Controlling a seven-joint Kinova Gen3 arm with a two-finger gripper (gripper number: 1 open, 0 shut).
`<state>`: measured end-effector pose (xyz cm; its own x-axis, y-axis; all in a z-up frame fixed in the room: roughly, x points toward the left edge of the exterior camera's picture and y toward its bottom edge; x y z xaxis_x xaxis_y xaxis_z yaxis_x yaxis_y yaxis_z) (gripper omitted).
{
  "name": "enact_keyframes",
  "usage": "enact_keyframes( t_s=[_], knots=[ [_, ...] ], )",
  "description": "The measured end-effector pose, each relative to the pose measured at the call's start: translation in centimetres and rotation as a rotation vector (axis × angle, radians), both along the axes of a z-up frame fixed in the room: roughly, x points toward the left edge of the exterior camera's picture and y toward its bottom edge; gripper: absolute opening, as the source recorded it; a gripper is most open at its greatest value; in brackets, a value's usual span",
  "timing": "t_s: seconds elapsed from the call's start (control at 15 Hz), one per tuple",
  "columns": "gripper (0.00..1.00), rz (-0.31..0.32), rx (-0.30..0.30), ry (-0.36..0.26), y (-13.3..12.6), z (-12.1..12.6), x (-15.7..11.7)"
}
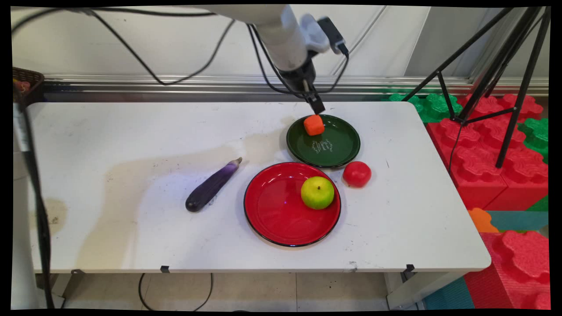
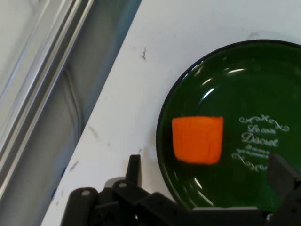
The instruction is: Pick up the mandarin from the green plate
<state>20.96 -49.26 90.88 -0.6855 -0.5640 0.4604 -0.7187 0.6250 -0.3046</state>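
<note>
An orange cube (image 1: 314, 125) (image 2: 197, 139) lies on the far left part of a dark green plate (image 1: 338, 147) (image 2: 254, 80) with white lettering. My gripper (image 1: 317, 105) (image 2: 206, 162) hangs well above the cube, at the plate's far rim. It is open, and the hand view shows one finger (image 2: 134, 167) over the white table outside the rim and the other (image 2: 282, 173) over the plate's inside. Nothing is held between them.
A red plate (image 1: 276, 210) with a green apple (image 1: 317, 192) on it sits nearer the front. A red tomato (image 1: 357, 174) lies between the plates' right sides, and a purple eggplant (image 1: 213, 184) lies to the left. Black tripod legs (image 1: 496, 66) and foam blocks (image 1: 496, 153) stand right of the table.
</note>
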Motion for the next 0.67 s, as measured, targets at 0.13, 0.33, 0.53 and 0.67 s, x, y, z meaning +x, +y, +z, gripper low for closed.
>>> enact_keyframes(
  t_s=[0.13,0.33,0.53,0.67],
  knots=[
    [1.00,-0.002,0.014,-0.009,-1.4,-1.8,-0.7],
    [1.00,0.002,0.034,-0.020,-3.0,-4.1,-1.5],
    [1.00,0.006,0.053,-0.028,-4.3,-6.0,-2.0],
    [1.00,0.009,0.069,-0.033,-5.1,-7.3,-2.2]
  ],
)
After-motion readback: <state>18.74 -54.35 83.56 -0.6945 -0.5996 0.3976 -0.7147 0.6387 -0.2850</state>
